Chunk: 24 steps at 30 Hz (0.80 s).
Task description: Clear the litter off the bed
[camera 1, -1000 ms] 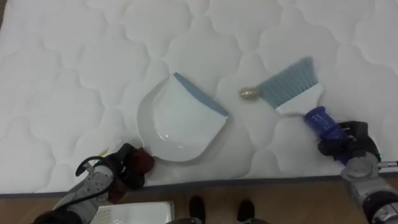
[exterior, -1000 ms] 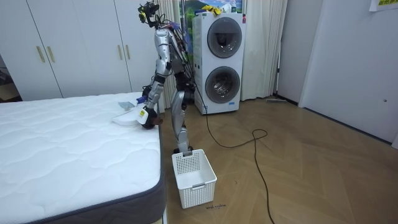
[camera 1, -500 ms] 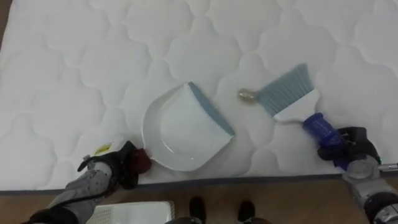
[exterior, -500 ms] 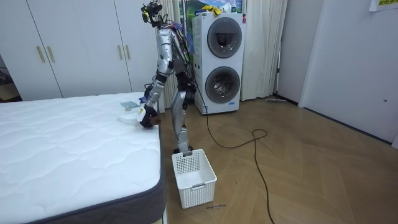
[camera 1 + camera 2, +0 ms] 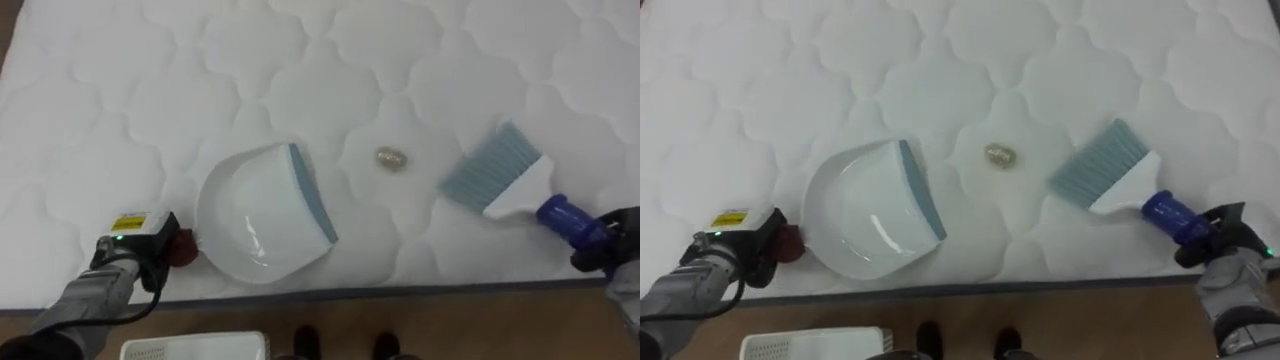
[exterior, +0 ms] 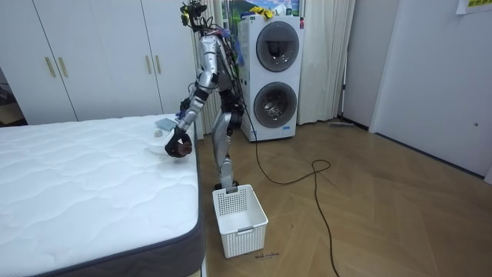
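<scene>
A white dustpan (image 5: 255, 220) with a blue lip lies on the white quilted mattress (image 5: 300, 60), its lip facing right. My left hand (image 5: 135, 250) is shut on its red handle (image 5: 182, 248) at the bed's near edge. A small brownish scrap (image 5: 390, 158) lies on the mattress between pan and brush. The brush (image 5: 495, 170), with grey-blue bristles and a white head, rests to the right of the scrap and apart from it. My right hand (image 5: 1225, 245) is shut on its blue handle (image 5: 1170, 218).
A white slatted basket (image 6: 240, 219) stands on the wood floor by the bed's side, near my feet, its rim (image 5: 195, 348) below the mattress edge. Stacked washing machines (image 6: 273, 77) and wardrobes (image 6: 92, 54) stand behind.
The dustpan has slid left and turned its lip to the right. The brush has drawn back to the right, away from the scrap. The scrap has stayed put.
</scene>
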### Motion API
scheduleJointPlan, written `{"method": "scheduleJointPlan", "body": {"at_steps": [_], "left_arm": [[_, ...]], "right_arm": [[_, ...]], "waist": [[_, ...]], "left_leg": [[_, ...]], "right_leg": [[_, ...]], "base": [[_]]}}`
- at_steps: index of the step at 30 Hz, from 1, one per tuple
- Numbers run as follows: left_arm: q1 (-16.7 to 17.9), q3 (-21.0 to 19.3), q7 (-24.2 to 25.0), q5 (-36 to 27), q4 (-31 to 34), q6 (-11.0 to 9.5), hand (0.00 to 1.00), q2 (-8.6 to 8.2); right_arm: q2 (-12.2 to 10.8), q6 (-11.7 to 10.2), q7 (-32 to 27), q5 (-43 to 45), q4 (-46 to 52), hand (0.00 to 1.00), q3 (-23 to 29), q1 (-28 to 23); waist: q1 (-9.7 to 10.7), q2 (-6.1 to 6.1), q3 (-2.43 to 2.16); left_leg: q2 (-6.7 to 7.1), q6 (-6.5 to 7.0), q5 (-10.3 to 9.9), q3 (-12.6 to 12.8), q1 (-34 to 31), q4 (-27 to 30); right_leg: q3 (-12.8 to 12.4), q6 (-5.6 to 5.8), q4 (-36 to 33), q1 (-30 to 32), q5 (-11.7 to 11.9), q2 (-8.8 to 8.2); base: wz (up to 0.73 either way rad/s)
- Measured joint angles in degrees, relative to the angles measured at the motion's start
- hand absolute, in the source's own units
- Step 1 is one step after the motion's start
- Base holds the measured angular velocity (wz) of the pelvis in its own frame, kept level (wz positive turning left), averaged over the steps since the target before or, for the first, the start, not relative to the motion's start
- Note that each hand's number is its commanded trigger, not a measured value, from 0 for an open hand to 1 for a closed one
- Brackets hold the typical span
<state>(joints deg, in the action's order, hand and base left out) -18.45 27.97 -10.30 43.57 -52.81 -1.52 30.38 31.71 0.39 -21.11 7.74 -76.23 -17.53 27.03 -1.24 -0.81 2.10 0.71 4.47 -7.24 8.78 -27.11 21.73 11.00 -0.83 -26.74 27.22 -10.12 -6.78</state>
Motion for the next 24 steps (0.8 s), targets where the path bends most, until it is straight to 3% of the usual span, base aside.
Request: {"method": "scheduleJointPlan", "body": {"at_steps": [5,9,13,18,24], "left_arm": [[0.0,0.0,-3.3,2.5,-0.1,0.7,1.0,0.11],[-0.1,-0.2,-5.7,4.5,1.0,1.7,1.0,1.14],[-0.7,-0.1,-8.0,4.9,1.5,2.0,1.0,2.17],[-2.6,-0.1,-8.1,6.1,1.6,2.1,1.0,2.61],[-3.5,-0.1,-8.3,6.1,1.7,2.2,1.0,3.02]], "right_arm": [[2.1,1.0,0.0,8.5,0.8,1.0,-0.1,0.1],[4.6,2.2,0.0,14.5,2.9,1.0,-1.8,1.9],[7.1,2.4,-0.1,20.6,3.6,1.0,-6.7,5.2],[7.1,3.8,-0.2,26.8,3.9,1.0,-8.4,7.5],[7.3,4.8,0.1,31.6,3.8,1.0,-8.8,8.5]], "waist": [[-0.7,-1.56,0.15],[-0.8,-2.42,0.15],[-1.2,-3.51,0.78],[-2.2,-4.88,1.52],[-3.3,-5.96,1.56]], "left_leg": [[-0.01,0.0,0.0,0.4,-0.5,0.0],[-0.17,0.0,0.0,0.6,-1.8,0.3],[-0.31,-0.01,0.0,0.7,-1.9,0.4],[-0.69,-0.17,-0.2,0.4,-2.8,1.0],[-0.87,-0.18,-0.2,-0.1,-3.6,2.0]], "right_leg": [[0.1,0.0,-0.1,0.9,0.0,-0.07],[0.1,-0.1,-0.6,2.4,0.1,-0.08],[0.4,-0.15,-1.2,2.6,0.1,-0.22],[1.9,-0.53,-1.0,2.9,0.3,-0.2],[2.6,-0.66,-0.8,2.9,0.4,-0.14]], "base": [[-0.04],[0.0],[0.0],[0.01],[0.03]]}}
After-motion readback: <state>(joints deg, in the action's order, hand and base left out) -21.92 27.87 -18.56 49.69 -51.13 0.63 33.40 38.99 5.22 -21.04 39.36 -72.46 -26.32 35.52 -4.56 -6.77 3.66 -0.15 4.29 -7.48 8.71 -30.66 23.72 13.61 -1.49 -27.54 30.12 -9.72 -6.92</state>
